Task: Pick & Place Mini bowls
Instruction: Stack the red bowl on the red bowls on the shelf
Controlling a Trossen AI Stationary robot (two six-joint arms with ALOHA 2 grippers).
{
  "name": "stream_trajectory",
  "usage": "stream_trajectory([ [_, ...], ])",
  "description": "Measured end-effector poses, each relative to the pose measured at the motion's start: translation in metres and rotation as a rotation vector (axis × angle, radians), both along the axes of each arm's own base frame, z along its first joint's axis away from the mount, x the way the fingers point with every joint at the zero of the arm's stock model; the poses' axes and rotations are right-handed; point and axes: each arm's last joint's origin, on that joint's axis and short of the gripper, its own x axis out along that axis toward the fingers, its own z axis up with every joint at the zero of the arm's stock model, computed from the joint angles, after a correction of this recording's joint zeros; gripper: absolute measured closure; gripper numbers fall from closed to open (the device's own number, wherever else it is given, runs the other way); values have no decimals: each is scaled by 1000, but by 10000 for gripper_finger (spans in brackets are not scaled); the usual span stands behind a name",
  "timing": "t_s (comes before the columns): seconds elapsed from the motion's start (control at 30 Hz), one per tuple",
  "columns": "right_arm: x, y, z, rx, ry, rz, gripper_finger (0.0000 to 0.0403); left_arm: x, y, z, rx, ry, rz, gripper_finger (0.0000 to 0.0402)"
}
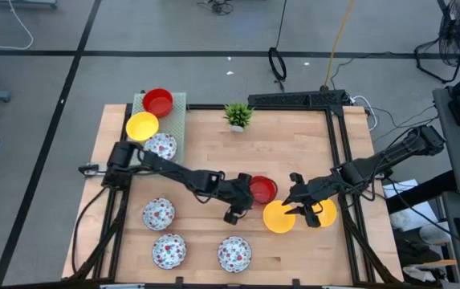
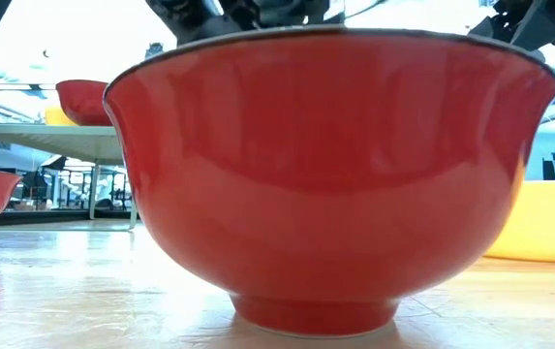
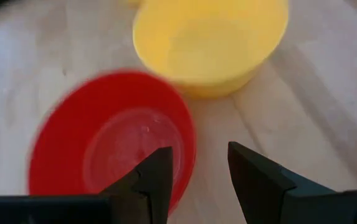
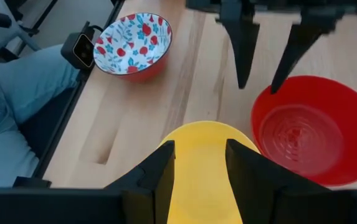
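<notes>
Both arms sat at mid-table, each lined up on a bowl, neither grasping yet.

My left gripper (image 3: 200,171) hung released over the red bowl's (image 1: 262,189) rim; my right gripper (image 4: 200,165) was released above the yellow bowl (image 1: 278,217). I judged closing on a rim came next. The two bowls nearly touched, so room between them was scant.

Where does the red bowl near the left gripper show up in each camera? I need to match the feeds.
High view: red bowl at table centre, just beyond the left gripper.
Low view: hidden behind the near patterned bowl.
Left wrist view: low, beside the fingers.
Right wrist view: beside the yellow bowl, under the left gripper.
Shared landmark: the yellow bowl next to it, seen in every view.
</notes>
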Motion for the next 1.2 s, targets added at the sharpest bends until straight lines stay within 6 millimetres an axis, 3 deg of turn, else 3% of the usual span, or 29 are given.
stream_trajectory([
  [0.4, 0, 0, 0, -19, -7, 15, 273, 2, 21, -14, -47, 61, 101, 252],
  [0.6, 0, 0, 0, -26, -9, 18, 273, -4, 22, -21, -48, 160, 93, 315],
  [0.77, 0, 0, 0, -38, -15, 30, 273, -2, 22, -18, -84, 133, 136, 388],
  [0.87, 0, 0, 0, -39, -15, 30, 273, -1, 23, -14, -112, 119, 161, 391],
  [1.03, 0, 0, 0, -37, -14, 28, 273, -10, 25, 12, -80, 98, 210, 396],
  [1.2, 0, 0, 0, -40, -15, 28, 273, -36, 39, 77, 18, -1, 330, 392],
])
